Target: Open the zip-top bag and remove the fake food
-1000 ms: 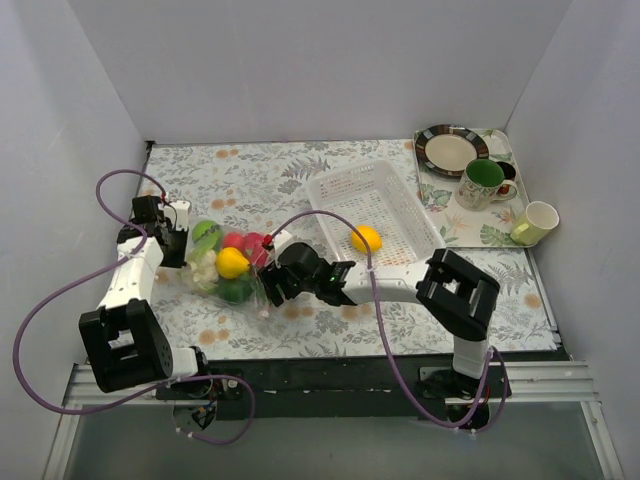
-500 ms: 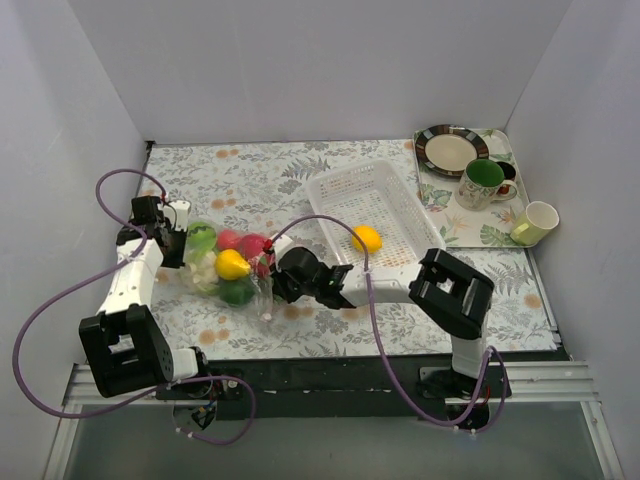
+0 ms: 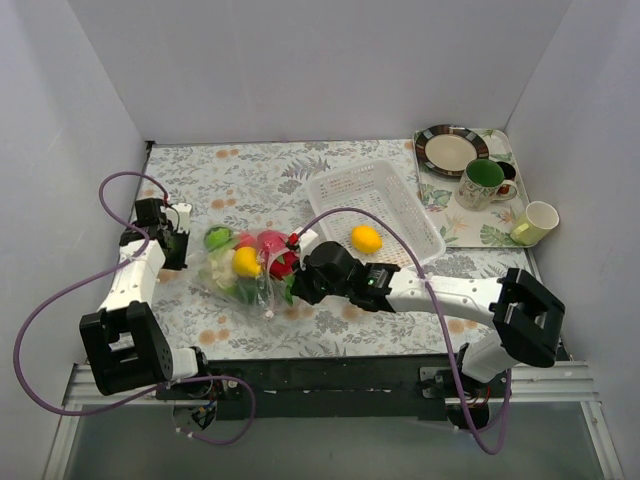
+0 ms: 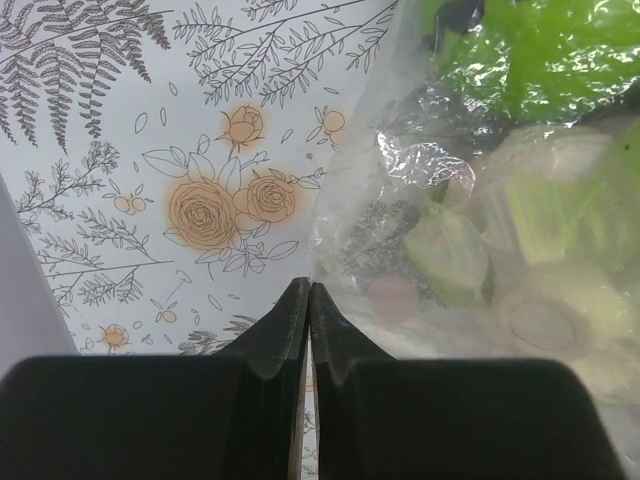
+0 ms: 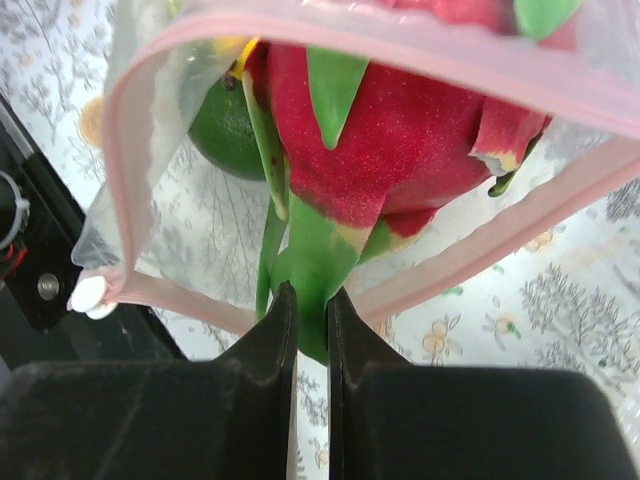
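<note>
The clear zip-top bag [image 3: 232,268] lies on the floral cloth with its pink zip strip [image 5: 128,140] parted. Inside it are fake food pieces: a yellow one [image 3: 246,261], a green one [image 3: 217,238] and pale green ones [image 4: 560,220]. A red dragon-fruit toy [image 5: 400,140] sticks out through the open mouth. My right gripper [image 5: 311,295] is shut on that toy's green leaf tip [image 5: 315,260]. My left gripper [image 4: 309,290] is shut on the bag's far edge, and from above it [image 3: 178,250] sits at the bag's left end.
A white perforated basket [image 3: 340,188] holding a yellow toy fruit [image 3: 366,238] stands just right of the bag. At the back right is a tray [image 3: 455,225] with a plate [image 3: 450,150], a green mug [image 3: 483,183] and a pale cup [image 3: 535,222]. The white zip slider [image 5: 88,295] hangs at the strip's end.
My right gripper has shut on the red toy's green leaf and drawn it to the right. The bag slid right with it. The right arm's elbow swung out to the right.
</note>
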`<state>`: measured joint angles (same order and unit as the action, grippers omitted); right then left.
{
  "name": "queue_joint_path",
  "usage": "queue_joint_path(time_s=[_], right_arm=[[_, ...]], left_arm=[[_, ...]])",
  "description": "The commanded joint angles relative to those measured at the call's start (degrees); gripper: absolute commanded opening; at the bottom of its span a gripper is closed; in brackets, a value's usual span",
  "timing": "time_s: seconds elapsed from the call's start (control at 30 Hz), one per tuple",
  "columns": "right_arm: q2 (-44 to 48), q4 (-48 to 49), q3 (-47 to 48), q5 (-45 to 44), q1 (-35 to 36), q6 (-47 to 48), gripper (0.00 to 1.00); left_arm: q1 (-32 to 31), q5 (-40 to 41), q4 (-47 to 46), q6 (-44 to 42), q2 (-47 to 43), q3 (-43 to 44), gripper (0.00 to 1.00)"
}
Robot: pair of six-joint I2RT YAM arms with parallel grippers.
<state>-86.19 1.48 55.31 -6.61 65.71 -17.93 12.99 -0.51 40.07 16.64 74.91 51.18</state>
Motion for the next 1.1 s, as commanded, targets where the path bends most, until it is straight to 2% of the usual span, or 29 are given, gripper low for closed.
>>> queue_joint_path(time_s=[0.0, 0.17, 0.27, 0.3, 0.43, 0.6, 0.67, 0.7, 0.77, 0.8, 0.93, 0.97, 1.07], right_arm=[[0.50, -6.38, -0.55, 3.35, 0.12, -2.63, 0.01], [2.60, -8.95, -4.15, 4.32, 0.12, -5.62, 0.01], [8.22, -5.01, -8.89, 6.26, 0.12, -6.24, 0.01], [10.15, -2.03, -10.21, 9.57, 0.12, -6.50, 0.01], [22.09, 5.99, -16.80, 13.38, 0.03, -8.51, 0.01], [26.16, 1.79, -15.85, 14.53, 0.03, -8.26, 0.01], [27.65, -2.24, -14.54, 11.47, -0.06, -7.39, 0.01], [28.01, -5.05, -12.53, 6.92, -0.67, -6.94, 0.01], [29.32, -7.00, -10.76, 2.84, -2.77, -5.72, 0.01], [29.85, -7.19, -9.18, 1.88, -6.00, -4.58, 0.01], [28.80, -7.98, -5.49, 3.26, -17.09, -2.72, 0.01], [28.71, -7.20, -5.13, 4.75, -19.11, -2.37, 0.01], [28.27, 1.48, -5.74, 20.53, -24.83, -1.32, 0.01]], left_arm=[[0.10, -1.24, -0.44, 0.76, -0.91, 2.08, 0.00], [0.19, 1.64, -2.97, -1.35, -2.40, 0.24, 0.00], [0.36, 4.37, -5.35, -3.54, -2.41, -1.08, 0.00], [0.89, 4.82, -5.97, -3.98, -2.32, -1.17, 0.00], [1.59, 6.31, -7.47, -5.83, -1.18, -0.47, 0.00], [1.77, 5.61, -7.03, -5.48, -0.21, 1.55, 0.00], [1.86, 4.65, -5.63, -4.78, -0.03, 2.52, 0.00], [1.77, 4.30, -5.19, -4.60, -0.12, 2.78, 0.00], [1.86, 3.51, -4.22, -4.34, -0.82, 2.87, 0.00], [1.86, 3.15, -4.04, -4.34, -1.26, 2.61, 0.00], [1.86, 3.33, -3.25, -5.30, -2.93, 1.56, 0.00], [1.77, 3.41, -3.16, -5.48, -3.72, 1.30, 0.00], [1.77, 3.94, -3.33, -6.45, -4.95, 0.41, 0.00]])
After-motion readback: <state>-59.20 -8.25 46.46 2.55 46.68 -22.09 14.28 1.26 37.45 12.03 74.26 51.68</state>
